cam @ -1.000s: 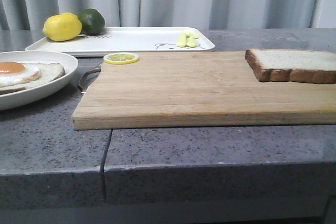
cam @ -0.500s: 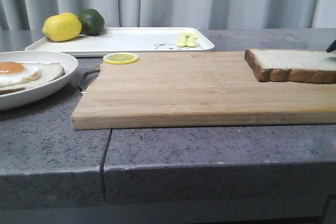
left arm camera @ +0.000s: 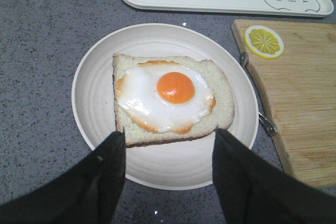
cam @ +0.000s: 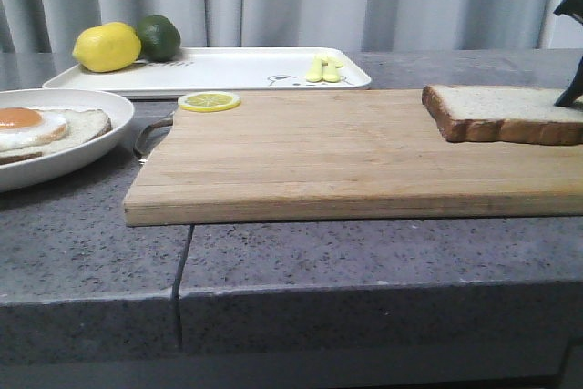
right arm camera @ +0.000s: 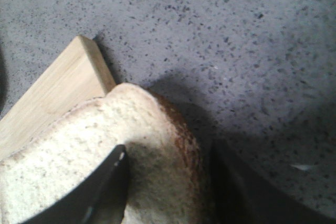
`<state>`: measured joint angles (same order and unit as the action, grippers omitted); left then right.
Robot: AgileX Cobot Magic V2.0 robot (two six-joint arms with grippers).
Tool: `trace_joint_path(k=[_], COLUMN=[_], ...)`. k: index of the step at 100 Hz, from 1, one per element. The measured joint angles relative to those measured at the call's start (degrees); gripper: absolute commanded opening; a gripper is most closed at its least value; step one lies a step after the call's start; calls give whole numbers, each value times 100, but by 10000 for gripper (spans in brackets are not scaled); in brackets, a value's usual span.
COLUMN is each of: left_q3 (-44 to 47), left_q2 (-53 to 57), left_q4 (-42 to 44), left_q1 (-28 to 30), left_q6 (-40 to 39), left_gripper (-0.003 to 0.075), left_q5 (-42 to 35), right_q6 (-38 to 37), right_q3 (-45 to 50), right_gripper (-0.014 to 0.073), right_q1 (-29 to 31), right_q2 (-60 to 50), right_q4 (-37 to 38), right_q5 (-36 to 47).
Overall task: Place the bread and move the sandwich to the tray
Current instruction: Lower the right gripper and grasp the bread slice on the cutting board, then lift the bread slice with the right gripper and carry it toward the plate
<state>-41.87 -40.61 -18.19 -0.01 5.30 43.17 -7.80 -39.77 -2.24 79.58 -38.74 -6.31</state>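
Note:
The bread [cam: 506,111] lies flat on the right end of the wooden board [cam: 319,152]. My right gripper [cam: 574,61] enters at the right edge, over the bread's right end. In the right wrist view it [right arm camera: 168,153] is open and straddles the bread's [right arm camera: 79,145] crust edge, one finger on the pale face and one past the crust. The sandwich [cam: 41,125], an egg on one bread slice, sits in the white plate [cam: 91,148] at the left. My left gripper [left arm camera: 169,137] is open above the plate's [left arm camera: 173,169] near side, by the sandwich [left arm camera: 170,95]. The tray [cam: 228,68] lies behind the board.
A lemon [cam: 107,46] and a lime [cam: 159,35] sit on the tray's left end, pale yellow pieces [cam: 325,68] near its bear drawing. A lemon slice [cam: 209,100] lies on the board's far left corner. A metal handle [cam: 150,134] sticks out of the board toward the plate.
My right gripper has come into the front view from the right edge and moved down onto the bread's right end. The bread, plate and left side look unchanged.

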Motion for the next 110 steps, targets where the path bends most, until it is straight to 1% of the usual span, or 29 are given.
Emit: trace_joint_path(k=[11, 28, 37, 43, 64, 86, 100, 110], left_q3=[0, 0, 0, 0, 0, 0, 0, 0], left_q2=[0, 0, 0, 0, 0, 0, 0, 0], left_q4=[0, 0, 0, 0, 0, 0, 0, 0], left_q1=[0, 0, 0, 0, 0, 0, 0, 0], left_q6=[0, 0, 0, 0, 0, 0, 0, 0], left_gripper=[357, 357, 357, 357, 357, 357, 357, 357], left_q5=[0, 0, 0, 0, 0, 0, 0, 0], right_q6=[0, 21, 21, 21, 21, 55, 64, 78], right_q3=[0, -13, -13, -13, -20, -409, -889, -1278], right_gripper=[178, 4, -74, -62, -62, -62, -62, -62], right_q1=[-38, -49, -48, -48, -60, -60, -308, -716], right_q2=[0, 0, 0, -26, -398, -905, -1079, -1111], right_q4=[-91, -152, -165, -165, -165, -110, -88, -172], right_q5=[24, 38, 51, 51, -69, -692, -970, -983])
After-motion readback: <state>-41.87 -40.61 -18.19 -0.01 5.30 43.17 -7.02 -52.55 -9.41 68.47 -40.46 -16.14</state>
